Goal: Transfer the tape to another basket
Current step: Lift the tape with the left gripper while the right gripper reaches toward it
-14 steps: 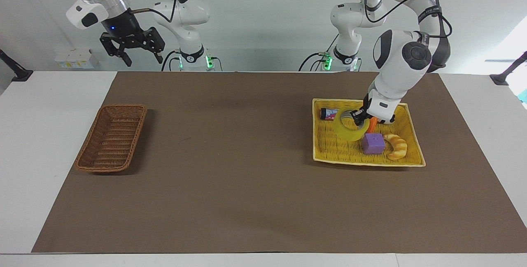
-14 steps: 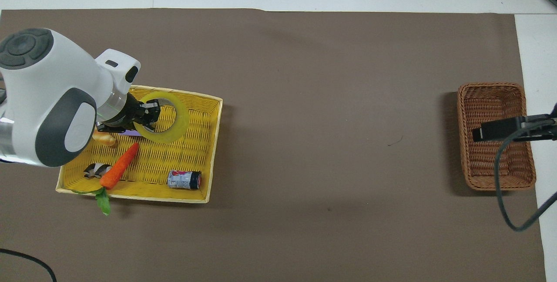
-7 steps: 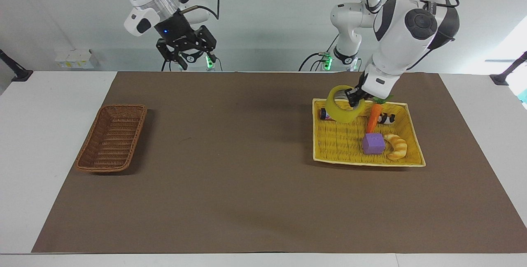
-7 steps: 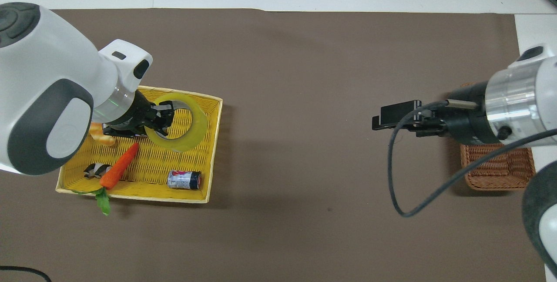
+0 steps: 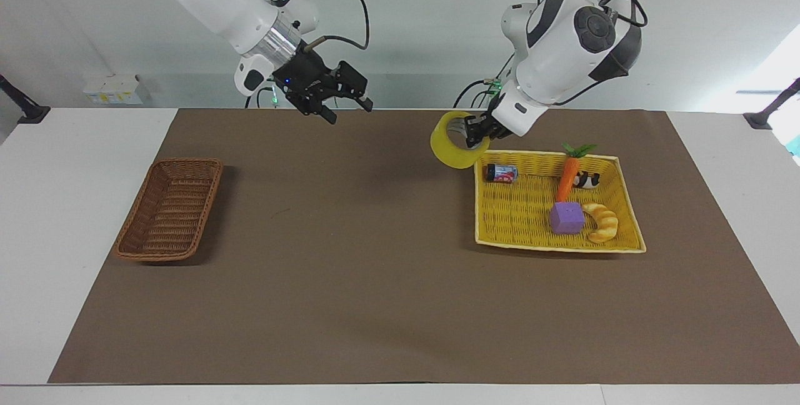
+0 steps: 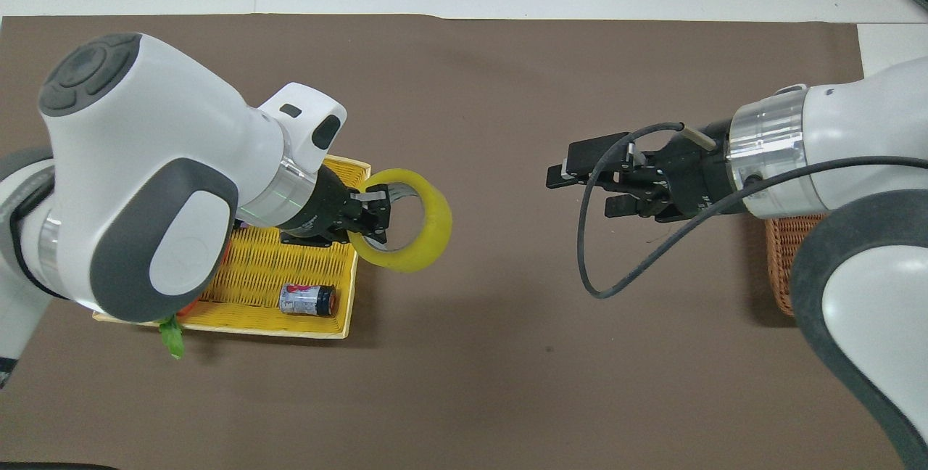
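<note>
Tape (image 5: 453,141) is up in the air, pinched through its ring wall by the left gripper (image 5: 476,134), hanging over the brown mat (image 5: 375,267) just off the yellow basket's (image 5: 500,230) edge toward the right arm's end. Right gripper (image 5: 340,100) is raised over the mat w/ jaws wide & empty, pointed at the tape. Step looks like carry/handover; next needs a clean pass or a long reach to the wicker basket (image 5: 170,208), w/o dropping the roll.
</note>
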Controlling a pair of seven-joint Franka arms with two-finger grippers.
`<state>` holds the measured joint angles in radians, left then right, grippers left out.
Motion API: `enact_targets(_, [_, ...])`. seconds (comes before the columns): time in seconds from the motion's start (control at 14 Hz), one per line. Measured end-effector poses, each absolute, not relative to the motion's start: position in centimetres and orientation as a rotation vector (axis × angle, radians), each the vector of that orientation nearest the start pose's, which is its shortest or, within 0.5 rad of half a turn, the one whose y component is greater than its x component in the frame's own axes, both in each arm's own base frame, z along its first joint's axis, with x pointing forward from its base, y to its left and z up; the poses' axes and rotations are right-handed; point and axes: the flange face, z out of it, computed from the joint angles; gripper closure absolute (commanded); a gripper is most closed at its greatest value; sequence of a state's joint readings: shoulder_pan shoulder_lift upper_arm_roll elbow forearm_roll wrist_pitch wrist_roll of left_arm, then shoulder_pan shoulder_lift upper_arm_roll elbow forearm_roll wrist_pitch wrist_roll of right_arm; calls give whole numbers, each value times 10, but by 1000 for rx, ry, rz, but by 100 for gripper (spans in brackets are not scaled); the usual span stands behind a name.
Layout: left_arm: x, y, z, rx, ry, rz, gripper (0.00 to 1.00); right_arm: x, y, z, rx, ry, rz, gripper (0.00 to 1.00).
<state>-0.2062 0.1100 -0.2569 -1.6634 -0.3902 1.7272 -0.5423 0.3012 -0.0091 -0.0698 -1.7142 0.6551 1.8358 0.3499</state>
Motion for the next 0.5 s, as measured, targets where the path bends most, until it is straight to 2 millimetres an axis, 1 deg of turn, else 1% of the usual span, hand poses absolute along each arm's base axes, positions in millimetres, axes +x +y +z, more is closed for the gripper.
enact_targets(0.29, [490, -350, 548, -3536, -136, 407, 100, 549, 194, 585, -2414, 349, 68, 0])
enact_targets(0.43, [476, -373, 552, -3554, -92, 389, 100, 546, 197, 575, -2417, 347, 87, 0])
enact_targets(0.5, [471, -382, 554, -3573, -86, 382, 100, 545, 195, 570, -2423, 326, 90, 0])
